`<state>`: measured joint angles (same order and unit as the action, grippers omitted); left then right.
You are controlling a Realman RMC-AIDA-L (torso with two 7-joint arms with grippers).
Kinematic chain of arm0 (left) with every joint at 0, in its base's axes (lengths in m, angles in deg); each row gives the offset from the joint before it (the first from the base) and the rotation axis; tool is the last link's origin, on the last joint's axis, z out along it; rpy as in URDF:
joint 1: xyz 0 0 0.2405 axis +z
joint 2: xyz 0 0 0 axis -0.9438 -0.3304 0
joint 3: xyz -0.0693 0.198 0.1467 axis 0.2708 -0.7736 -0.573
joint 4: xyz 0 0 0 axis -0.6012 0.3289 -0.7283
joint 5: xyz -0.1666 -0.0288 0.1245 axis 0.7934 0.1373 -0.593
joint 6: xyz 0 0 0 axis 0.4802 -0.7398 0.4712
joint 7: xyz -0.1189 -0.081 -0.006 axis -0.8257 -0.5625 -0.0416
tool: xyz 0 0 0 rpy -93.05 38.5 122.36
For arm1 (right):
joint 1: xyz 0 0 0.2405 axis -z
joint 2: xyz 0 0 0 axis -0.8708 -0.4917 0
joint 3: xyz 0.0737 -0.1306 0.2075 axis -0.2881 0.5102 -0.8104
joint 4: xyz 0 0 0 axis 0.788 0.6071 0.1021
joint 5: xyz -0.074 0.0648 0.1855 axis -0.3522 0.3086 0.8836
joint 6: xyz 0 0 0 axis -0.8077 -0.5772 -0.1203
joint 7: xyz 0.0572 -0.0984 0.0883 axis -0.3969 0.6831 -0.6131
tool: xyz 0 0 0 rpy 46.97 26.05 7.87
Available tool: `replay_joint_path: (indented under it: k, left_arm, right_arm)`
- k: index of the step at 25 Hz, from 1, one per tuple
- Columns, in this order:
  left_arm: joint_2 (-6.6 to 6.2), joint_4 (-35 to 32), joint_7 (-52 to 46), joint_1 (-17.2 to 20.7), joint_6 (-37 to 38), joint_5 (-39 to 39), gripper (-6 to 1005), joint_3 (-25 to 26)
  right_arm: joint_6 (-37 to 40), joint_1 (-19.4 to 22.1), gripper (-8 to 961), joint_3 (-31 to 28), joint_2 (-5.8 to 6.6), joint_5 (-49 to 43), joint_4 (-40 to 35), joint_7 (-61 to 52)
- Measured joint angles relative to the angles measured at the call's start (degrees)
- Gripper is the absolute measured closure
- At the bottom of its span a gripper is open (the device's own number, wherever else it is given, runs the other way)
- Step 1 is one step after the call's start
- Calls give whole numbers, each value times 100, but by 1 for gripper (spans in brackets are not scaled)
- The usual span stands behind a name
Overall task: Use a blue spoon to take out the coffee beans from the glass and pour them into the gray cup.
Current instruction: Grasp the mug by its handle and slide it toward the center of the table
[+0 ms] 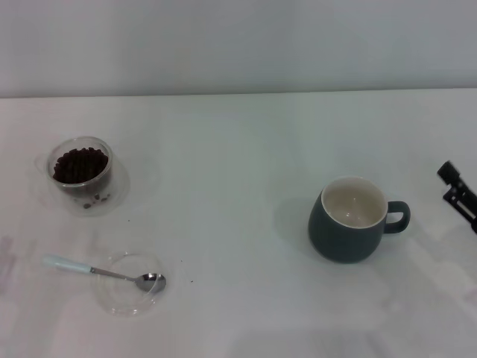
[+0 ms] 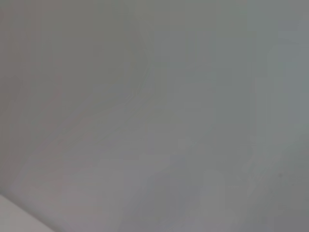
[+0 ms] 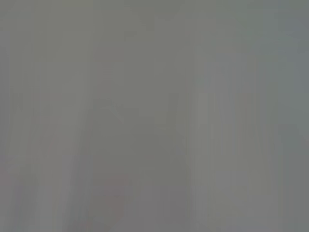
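Nearby, blue spoon (image 1: 104, 272), pale handle, shiny bowl on saucer (image 1: 119, 298); right gripper (image 1: 458, 192) state unclear.

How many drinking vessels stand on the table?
2. The glass with the coffee beans stands at the far left. The gray cup stands at the right. None seems hidden.

My left wrist camera gives me only a plain, even grey surface (image 2: 154, 106), with a paler strip (image 2: 19, 217) cutting across one corner. I cannot tell what either is, and nothing else shows.
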<state>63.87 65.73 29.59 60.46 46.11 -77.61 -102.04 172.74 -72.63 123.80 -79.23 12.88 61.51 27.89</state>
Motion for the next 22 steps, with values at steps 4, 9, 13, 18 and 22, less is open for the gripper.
replay_joint_path:
  k: [4,9,13,18,22]
  left_arm:
    - [0,-79,58,-18,-1,2,198,-2]
    - [-4,-129,90,-25,-2,1,198,-3]
    - [-8,-168,97,-28,-26,-1,198,-4]
    - [-9,-329,69,-34,-32,-19,198,-32]
    - [-9,-361,59,-93,-35,-17,199,-36]
  right_arm:
    - [-661,4,86,66,-11,-41,-7,-33]
    - [-1067,5,87,256,-14,-111,-29,-14]
    - [-1168,11,87,366,-14,-137,-8,10]
    - [-1568,15,89,440,-20,-193,-80,30]
    - [-2022,0,95,545,-29,-194,-294,66]
